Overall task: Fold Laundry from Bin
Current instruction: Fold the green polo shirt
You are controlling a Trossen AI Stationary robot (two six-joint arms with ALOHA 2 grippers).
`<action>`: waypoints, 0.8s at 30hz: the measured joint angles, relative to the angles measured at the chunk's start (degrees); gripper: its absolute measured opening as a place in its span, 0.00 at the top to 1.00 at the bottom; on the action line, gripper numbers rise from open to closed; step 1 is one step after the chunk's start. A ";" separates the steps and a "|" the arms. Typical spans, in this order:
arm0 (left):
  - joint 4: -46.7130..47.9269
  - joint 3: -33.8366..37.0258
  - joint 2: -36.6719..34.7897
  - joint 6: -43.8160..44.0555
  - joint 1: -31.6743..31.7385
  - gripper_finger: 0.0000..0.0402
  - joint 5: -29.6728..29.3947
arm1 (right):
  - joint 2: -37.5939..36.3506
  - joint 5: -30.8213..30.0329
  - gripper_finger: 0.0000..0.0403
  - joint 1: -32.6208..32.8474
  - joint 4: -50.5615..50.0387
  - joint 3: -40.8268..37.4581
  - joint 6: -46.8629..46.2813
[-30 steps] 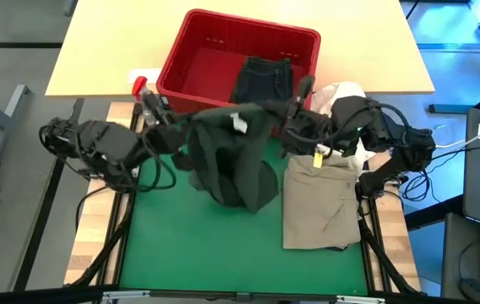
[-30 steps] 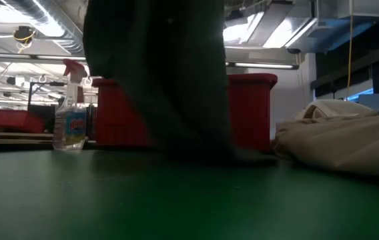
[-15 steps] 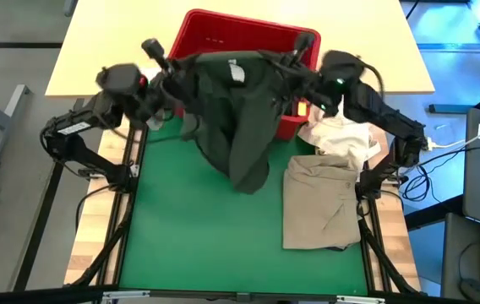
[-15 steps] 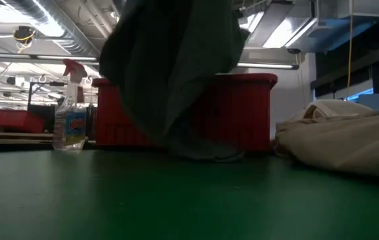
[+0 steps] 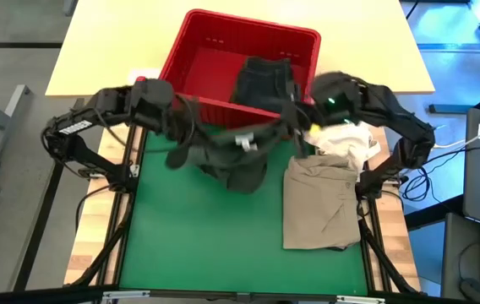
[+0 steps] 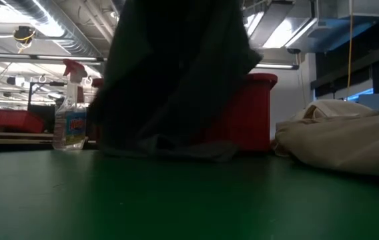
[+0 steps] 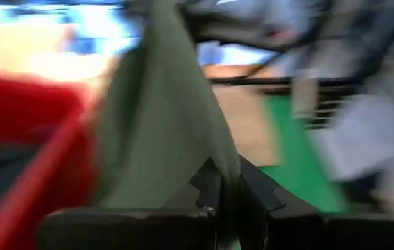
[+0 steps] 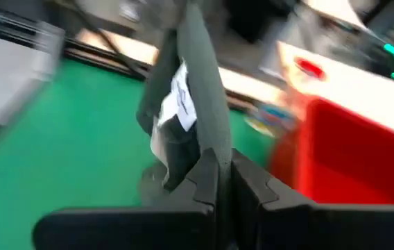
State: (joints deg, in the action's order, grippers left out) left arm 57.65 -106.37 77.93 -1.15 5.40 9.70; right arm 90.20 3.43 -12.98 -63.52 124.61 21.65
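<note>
A dark olive-grey garment point(image 5: 233, 159) with a white label hangs between my two grippers, just in front of the red bin point(image 5: 198, 59). Its upper edge spans from one gripper to the other. Its lower part rests bunched on the green mat point(image 6: 169, 148). My left gripper point(image 5: 186, 128) is shut on its left end and my right gripper point(image 5: 296, 128) on its right end. Another dark garment point(image 5: 264, 80) lies inside the bin, draped against the near wall. A folded khaki garment point(image 5: 320, 207) lies flat on the mat at the right. My left gripper pinches a bunched edge of the garment point(image 7: 214, 161) between its two fingers, slanting down from the table's left. The cloth rises out of the fingers as a gathered fold and runs toward the other gripper. Its lower part is on the mat. My right gripper pinches the garment's upper edge point(image 8: 207, 149) near the white label point(image 8: 177, 104), between its two fingers, slanting down from the table's right. The cloth stands bunched in several layers beyond the fingers. The rest hangs down to the mat.
A white cloth bundle point(image 5: 347, 139) lies at the khaki garment's far end. A clear spray bottle with a red top point(image 6: 69, 110) stands left of the bin. The green mat point(image 5: 206, 245) is bare toward the near edge.
Both grippers swung up and toward the bin with the garment, then came back down toward the near edge, rolling their wrists; both stayed shut. The garment's upper edge now spans lower between them. Its lower part stayed on the mat and has spread wider there.
</note>
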 joint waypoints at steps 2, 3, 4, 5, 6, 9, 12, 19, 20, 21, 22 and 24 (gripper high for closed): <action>-3.28 -0.01 0.09 2.69 -3.77 0.96 4.03 | -0.01 3.06 0.95 3.90 -2.42 3.72 -0.87; -5.00 -0.61 0.09 3.88 -5.56 0.96 5.11 | 0.05 4.59 0.95 5.96 -2.81 5.76 -1.49; -6.66 -1.42 0.07 4.47 -7.23 0.96 5.71 | 0.20 6.10 0.95 8.13 -2.71 7.93 -2.08; -8.49 -2.46 0.07 5.15 -8.90 0.96 5.75 | 0.34 7.21 0.95 10.44 -2.24 10.00 -2.40; -10.46 -3.58 0.07 5.36 -10.71 0.96 5.73 | 0.38 7.70 0.95 12.74 -0.21 10.42 -2.46; -16.76 -6.52 0.07 3.59 -15.22 0.96 4.97 | -0.27 6.56 0.95 18.80 9.57 9.08 -1.85; -21.53 -10.02 0.13 -2.97 -18.30 0.96 -2.92 | -0.27 0.77 0.95 21.91 18.18 10.15 1.88; -22.77 -16.93 0.24 -17.07 -19.82 0.96 -28.63 | -0.25 -26.20 0.95 22.92 33.30 10.09 23.23; -22.80 -17.23 0.23 -18.12 -19.82 0.96 -30.92 | -0.26 -29.03 0.95 22.11 33.99 10.10 25.61; -22.82 -17.51 -0.16 -18.81 -19.84 0.96 -33.13 | -0.85 -31.99 0.95 21.12 34.02 10.19 26.88; -22.84 -17.80 -0.97 -18.97 -19.95 0.96 -34.81 | -1.56 -33.70 0.96 20.32 33.77 10.58 26.93; -19.67 -18.04 -2.70 -18.78 -19.99 0.96 -37.99 | -2.36 -36.98 0.96 19.06 30.66 10.83 26.26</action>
State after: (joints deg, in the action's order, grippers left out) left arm 37.97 -124.41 75.23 -19.93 -14.59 -28.29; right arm 87.85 -33.56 6.08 -32.85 135.44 47.91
